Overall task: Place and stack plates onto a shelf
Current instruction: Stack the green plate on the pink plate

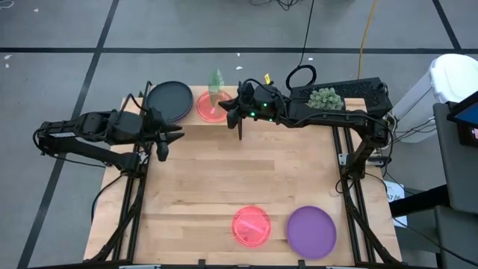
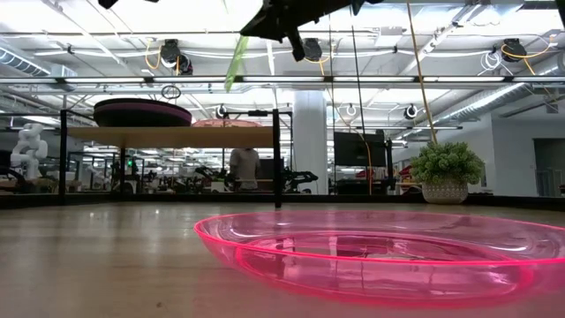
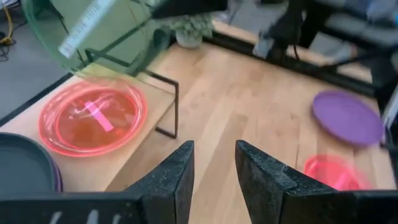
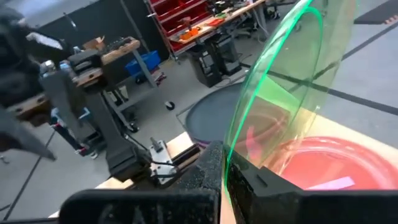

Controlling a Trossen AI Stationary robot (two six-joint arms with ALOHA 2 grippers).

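**Green plate held on edge above the shelf**

High view: the right gripper [image 1: 228,112] is seen at the far side of the table, with a green plate [image 1: 216,84] pinched by its rim just beyond the jaws. Directly under that plate a pink plate [image 1: 210,107] lies on the shelf [image 1: 196,93], and a dark plate [image 1: 169,101] lies beside it. The left gripper [image 1: 173,137] is set near the shelf's front edge, with nothing between its jaws. Well apart from both grippers, 1 pink plate [image 1: 251,226] and 1 purple plate [image 1: 311,232] lie at the near edge of the table [image 1: 202,179].

Low view: the green plate [image 2: 236,62] is seen tilted, hanging above the shelf [image 2: 168,135].

Left wrist view: the left fingers [image 3: 175,175] are shown partly spread and empty, with the shelf ahead of them.

Right wrist view: the right jaws are pressed together on the green plate's [image 4: 280,87] rim, the plate standing on edge over the pink one [image 4: 323,165].
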